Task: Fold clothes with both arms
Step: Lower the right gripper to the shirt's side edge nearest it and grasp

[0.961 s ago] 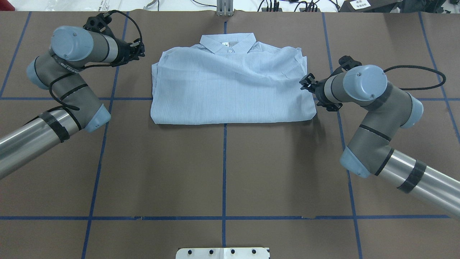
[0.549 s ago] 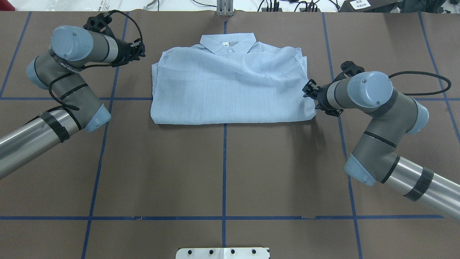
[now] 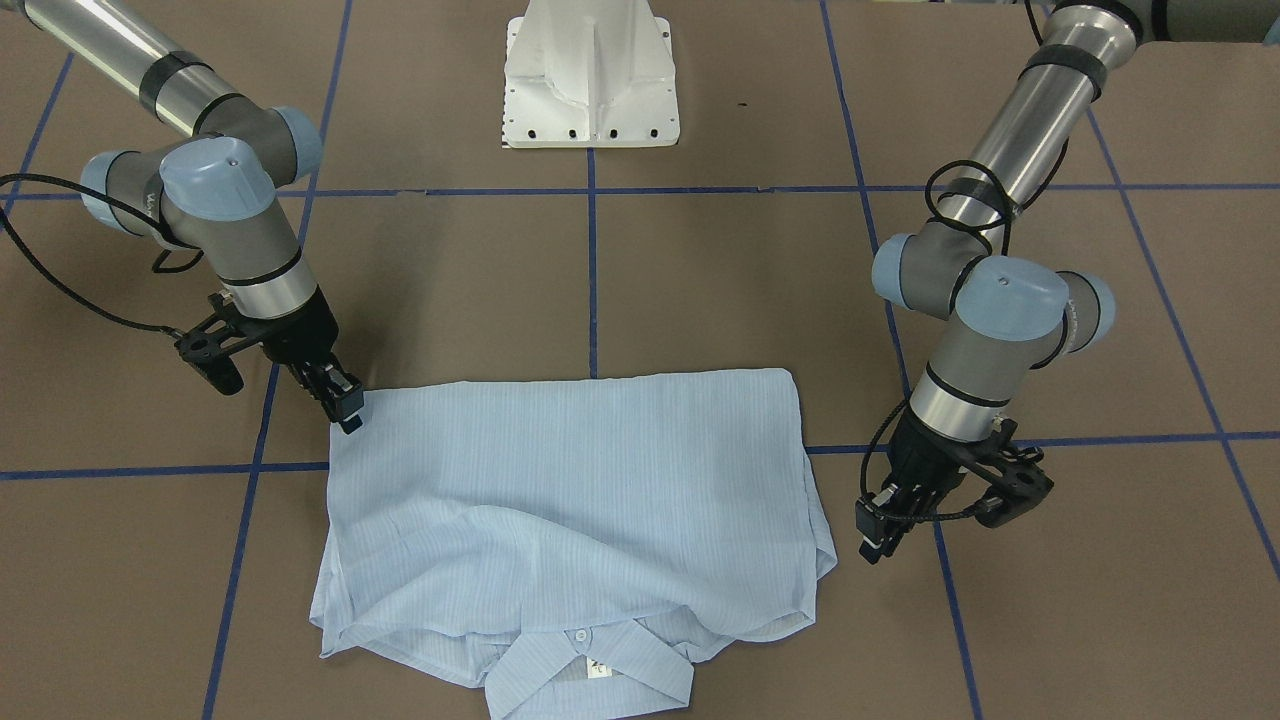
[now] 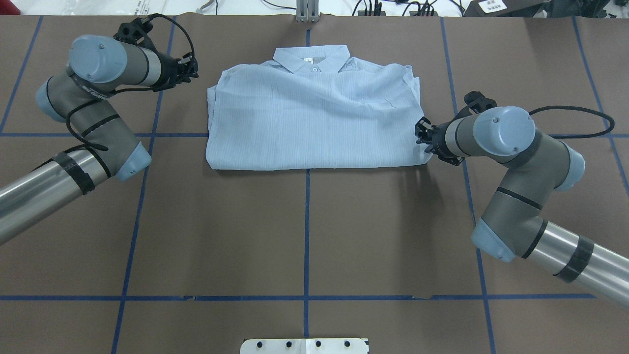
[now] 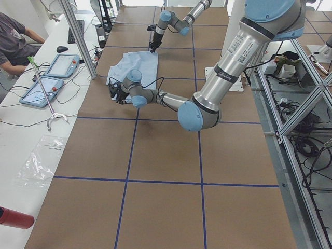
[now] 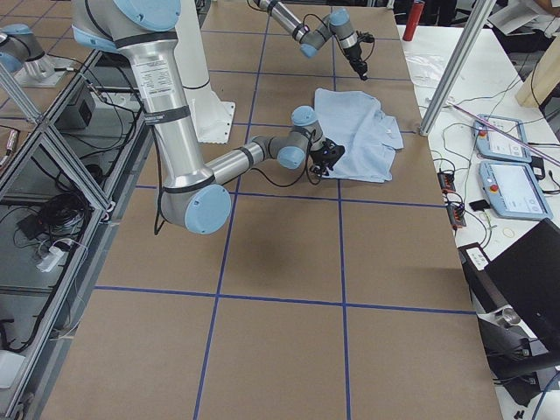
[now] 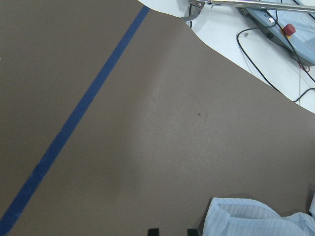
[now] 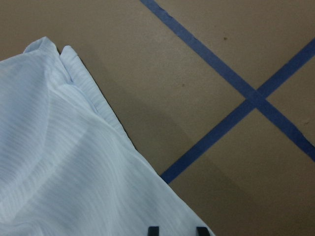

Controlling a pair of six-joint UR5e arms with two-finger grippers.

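We look over a table covered in brown sheeting (image 4: 393, 236), marked into large squares by blue tape lines (image 4: 306, 231). Along its far edge runs a white bench (image 5: 21, 129). It carries two teach pendants (image 5: 63, 65), a keyboard (image 5: 79, 30), a mouse (image 5: 62, 49), a clear plastic bag (image 5: 44, 161) and, towards the left end, a red bottle (image 5: 13, 218). A person (image 5: 13, 39) sits at the bench. A slanted aluminium post (image 5: 78, 41) rises at its edge. On the near side, aluminium framing (image 5: 298, 104) stands over tangled cables. At the right end we see a dark laptop (image 6: 525, 271). The light is bright and even.
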